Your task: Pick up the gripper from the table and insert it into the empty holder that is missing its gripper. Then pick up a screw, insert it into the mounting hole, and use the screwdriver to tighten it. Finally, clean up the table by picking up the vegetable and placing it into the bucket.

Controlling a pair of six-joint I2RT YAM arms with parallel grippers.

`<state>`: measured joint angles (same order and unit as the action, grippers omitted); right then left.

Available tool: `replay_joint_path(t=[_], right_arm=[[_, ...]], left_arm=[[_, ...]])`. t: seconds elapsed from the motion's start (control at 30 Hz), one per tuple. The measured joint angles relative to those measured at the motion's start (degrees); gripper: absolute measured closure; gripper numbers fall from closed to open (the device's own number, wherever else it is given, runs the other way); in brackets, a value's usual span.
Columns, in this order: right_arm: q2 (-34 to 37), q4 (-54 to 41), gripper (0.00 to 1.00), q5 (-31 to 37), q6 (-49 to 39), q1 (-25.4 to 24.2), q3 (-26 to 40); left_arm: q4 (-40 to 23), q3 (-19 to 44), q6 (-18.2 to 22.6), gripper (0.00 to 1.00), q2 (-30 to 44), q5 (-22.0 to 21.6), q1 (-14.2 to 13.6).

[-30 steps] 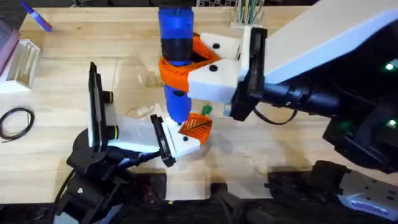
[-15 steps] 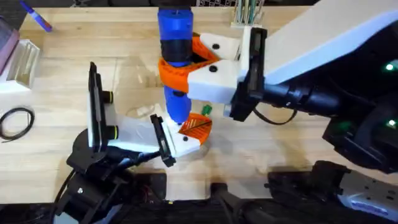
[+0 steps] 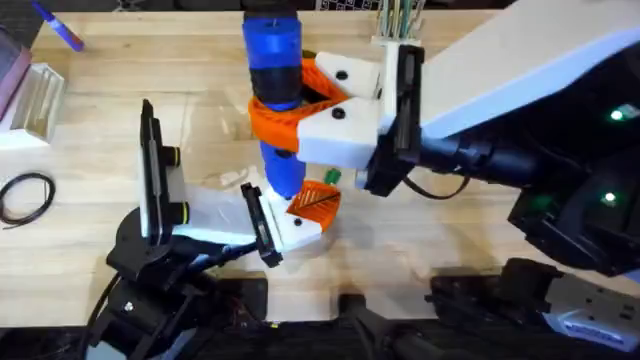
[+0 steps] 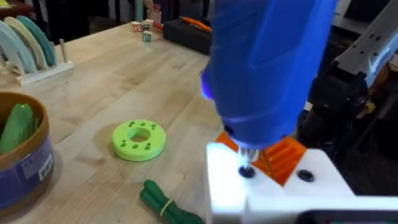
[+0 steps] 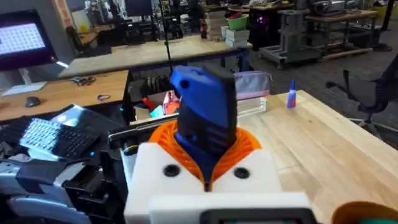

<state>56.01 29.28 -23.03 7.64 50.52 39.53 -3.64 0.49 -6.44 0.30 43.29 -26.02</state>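
Note:
My right gripper (image 3: pixel 288 115) is shut on the blue screwdriver (image 3: pixel 272 60), holding it upright between orange pads (image 5: pixel 245 146). The screwdriver (image 4: pixel 267 68) points down, and its tip rests on a screw (image 4: pixel 246 170) in the white gripper piece (image 4: pixel 227 183) with an orange ribbed pad (image 4: pixel 283 155). That piece sits at the end of my left arm, where the left gripper (image 3: pixel 312 208) is. A green vegetable (image 4: pixel 165 205) lies on the table beside it, seen as a green bit (image 3: pixel 330 177) from overhead. The bucket (image 4: pixel 28 168) has another green vegetable inside.
A green ring (image 4: pixel 138 137) lies on the wood near the bucket. A dish rack with plates (image 4: pixel 28 50) stands farther off. A black cable (image 3: pixel 25 195), a clear box (image 3: pixel 35 95) and a blue marker (image 3: pixel 60 30) lie at the left. The dish rack stands at the back.
The right gripper and the screwdriver have shifted slightly to the left. The left arm has stayed where it was.

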Motion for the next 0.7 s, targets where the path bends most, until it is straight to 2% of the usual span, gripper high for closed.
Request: replay_joint_path(t=[0.17,0.27,0.4,0.43,0.5,0.53,0.67,0.7], right_arm=[[0.0,0.3,0.893,-0.5,0.1,0.1,0.0],[0.0,0.4,0.78,-0.8,0.3,0.2,0.0],[0.0,0.5,0.78,-0.9,0.3,0.2,0.0],[0.0,0.5,0.753,-0.9,0.3,0.2,0.0],[0.0,1.1,0.615,-1.0,0.5,0.2,0.0],[0.0,2.6,0.577,-0.6,0.3,0.2,0.0],[-1.0,3.8,0.513,-0.1,0.2,0.1,0.3],[-1.0,3.8,0.524,0.0,0.1,0.1,0.3]], left_arm=[[0.0,0.0,0.0,0.996,0.0,-0.1,0.0],[0.0,0.0,0.0,0.996,0.0,-0.3,0.0],[0.0,0.0,0.0,0.996,0.0,-0.4,0.0],[0.0,0.0,0.0,0.996,0.0,-0.4,0.0],[-0.1,0.0,-0.1,0.996,0.0,-0.4,0.0],[-0.2,0.0,-0.1,0.996,0.0,-0.2,0.0],[-0.2,0.0,-0.1,0.996,0.1,-0.2,0.0],[-0.2,0.0,-0.1,0.996,0.1,-0.1,0.0]])
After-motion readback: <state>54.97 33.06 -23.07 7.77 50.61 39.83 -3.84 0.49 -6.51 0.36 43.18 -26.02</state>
